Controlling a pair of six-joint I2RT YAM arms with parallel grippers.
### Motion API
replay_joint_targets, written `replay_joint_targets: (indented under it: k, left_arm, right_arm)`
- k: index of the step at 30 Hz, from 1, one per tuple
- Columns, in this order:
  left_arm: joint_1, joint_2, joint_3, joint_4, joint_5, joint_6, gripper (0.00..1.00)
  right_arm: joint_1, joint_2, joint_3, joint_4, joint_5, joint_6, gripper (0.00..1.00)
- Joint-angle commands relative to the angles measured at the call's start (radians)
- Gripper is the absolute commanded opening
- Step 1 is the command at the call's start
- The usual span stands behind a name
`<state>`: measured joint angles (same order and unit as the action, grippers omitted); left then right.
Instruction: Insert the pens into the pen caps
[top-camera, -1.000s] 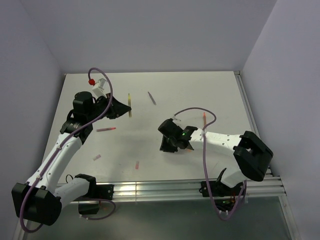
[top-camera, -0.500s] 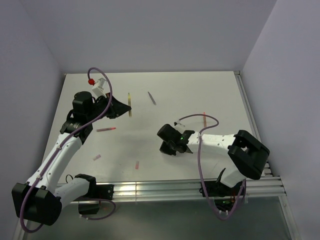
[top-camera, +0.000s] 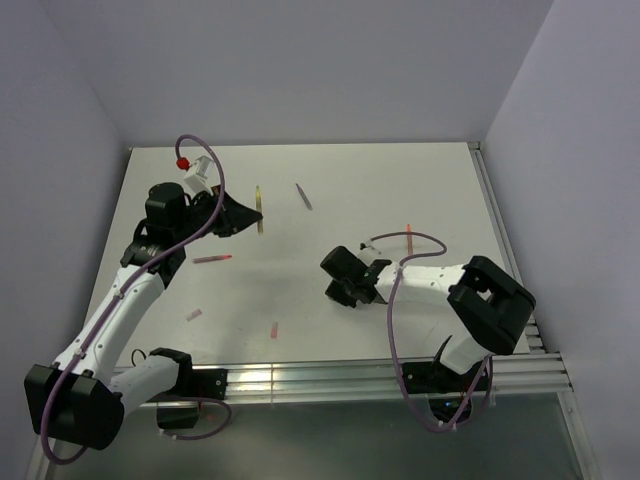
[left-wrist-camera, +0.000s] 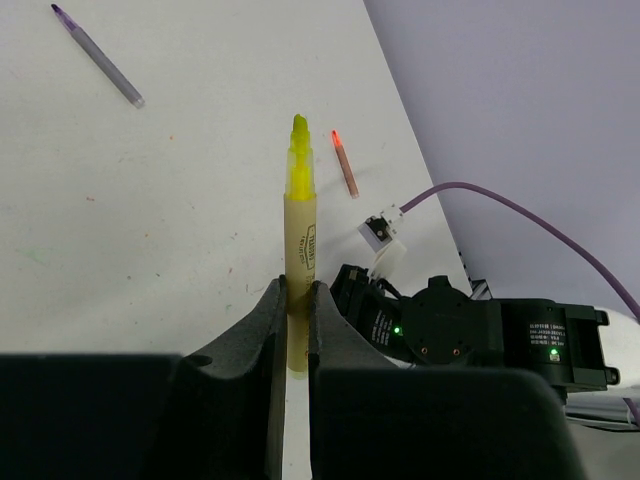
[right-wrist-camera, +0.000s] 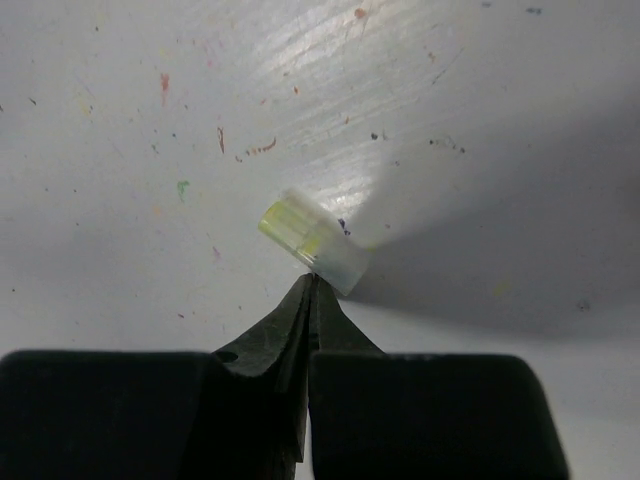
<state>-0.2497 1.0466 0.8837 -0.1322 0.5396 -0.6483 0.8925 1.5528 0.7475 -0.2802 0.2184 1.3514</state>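
The right gripper (right-wrist-camera: 308, 285) has lowered and pinched shut, empty, with the pale yellow cap (right-wrist-camera: 312, 240) lying on the table (right-wrist-camera: 500, 120) at its tips, while the left gripper (left-wrist-camera: 297, 300) clamps the yellow pen (left-wrist-camera: 300, 230) — so picking up the cap likely calls for reopening and re-aiming.

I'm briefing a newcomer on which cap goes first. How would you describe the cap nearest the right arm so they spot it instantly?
On the white table, find the right arm, bent low toward the middle. At the tip of its shut fingers lies a short stubby cap: clear and pale yellow, unlike the long thin orange pen nearby.
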Motion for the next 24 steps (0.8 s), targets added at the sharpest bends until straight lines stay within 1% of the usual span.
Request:
replay_joint_targets:
  k: [1, 12, 17, 21, 24]
  left_arm:
    - [0.007, 0.007, -0.006, 0.046, 0.025, -0.005, 0.00]
    - [0.013, 0.018, -0.009, 0.052, 0.036, -0.013, 0.00]
    - [0.015, 0.023, -0.011, 0.054, 0.039, -0.014, 0.00]
    - [0.017, 0.024, -0.012, 0.059, 0.043, -0.017, 0.00]
    - [0.018, 0.027, -0.012, 0.059, 0.043, -0.017, 0.00]
  right_arm:
    - [-0.026, 0.012, -0.023, -0.027, 0.073, 0.012, 0.00]
    - [-0.037, 0.003, -0.045, -0.071, 0.105, 0.012, 0.00]
    - [-0.041, -0.029, -0.079, -0.088, 0.122, 0.022, 0.00]
    - [-0.073, -0.060, -0.115, -0.083, 0.119, 0.022, 0.00]
    - [-0.093, -0.080, -0.108, -0.108, 0.125, 0.014, 0.01]
